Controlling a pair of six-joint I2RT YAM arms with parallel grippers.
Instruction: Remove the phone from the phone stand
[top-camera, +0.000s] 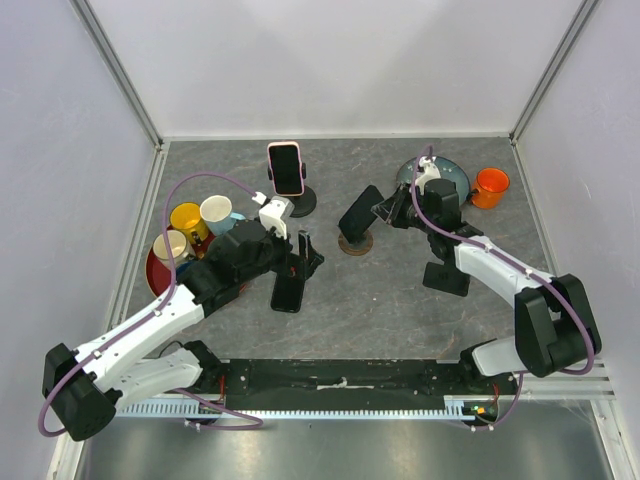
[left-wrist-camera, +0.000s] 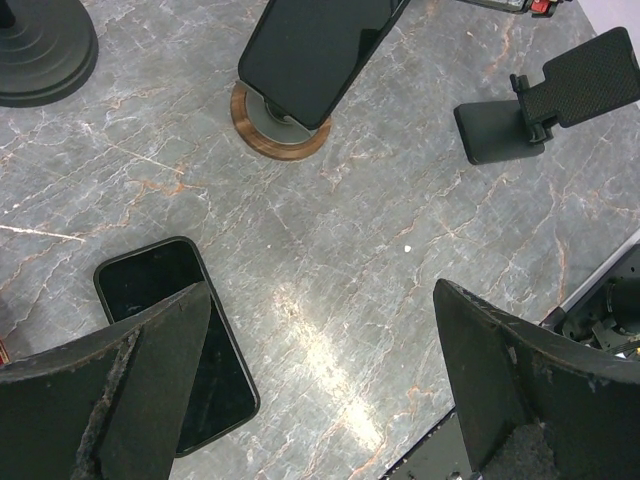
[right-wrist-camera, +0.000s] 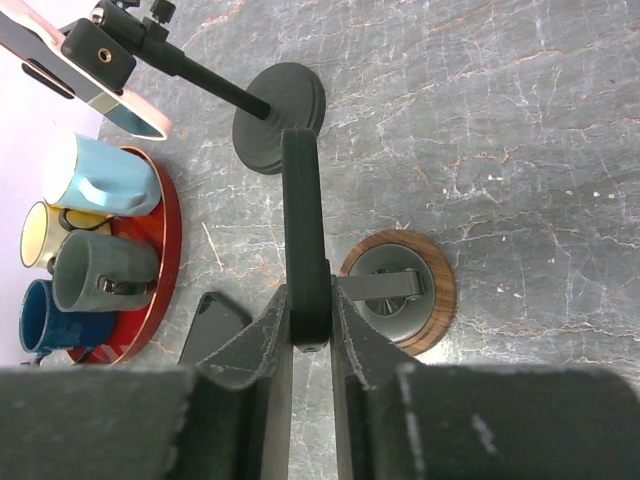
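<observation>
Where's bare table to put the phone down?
Bare: the middle, between the flat phone and the empty stand; also the back, between the pink phone and the plate. Crowded: left by the cup tray, back right by the orange cup.

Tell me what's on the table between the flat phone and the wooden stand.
Nothing. In the left wrist view, the table between the flat phone and the wooden stand is bare.
</observation>
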